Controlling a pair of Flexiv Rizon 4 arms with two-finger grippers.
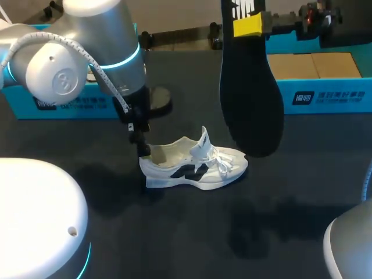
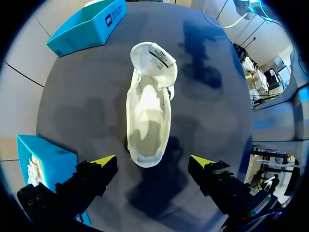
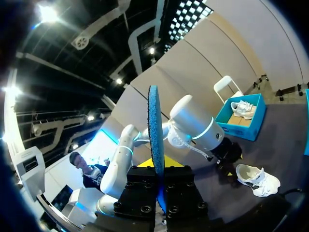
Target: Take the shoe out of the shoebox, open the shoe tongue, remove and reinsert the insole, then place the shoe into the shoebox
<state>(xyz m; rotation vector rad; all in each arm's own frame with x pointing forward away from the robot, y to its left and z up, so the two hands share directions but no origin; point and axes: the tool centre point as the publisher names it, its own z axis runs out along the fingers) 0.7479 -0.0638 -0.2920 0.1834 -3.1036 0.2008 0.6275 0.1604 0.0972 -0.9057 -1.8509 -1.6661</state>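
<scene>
The white low-top sneaker with a dark side logo stood on the black desk, out of its box, tongue lifted and insole gone. The right end effector was clamped on the dark foam insole, holding it aloft, while the left end effector hung wide open and empty over the heel. Reinserting the insole and boxing the sneaker were left to do.

A robotics lab, by the look: a silvery left arm with a glowing teal joint ring and a grey right arm stand at a dark desk. A teal shoebox sits at its far left corner, a second shoebox at the far right.
</scene>
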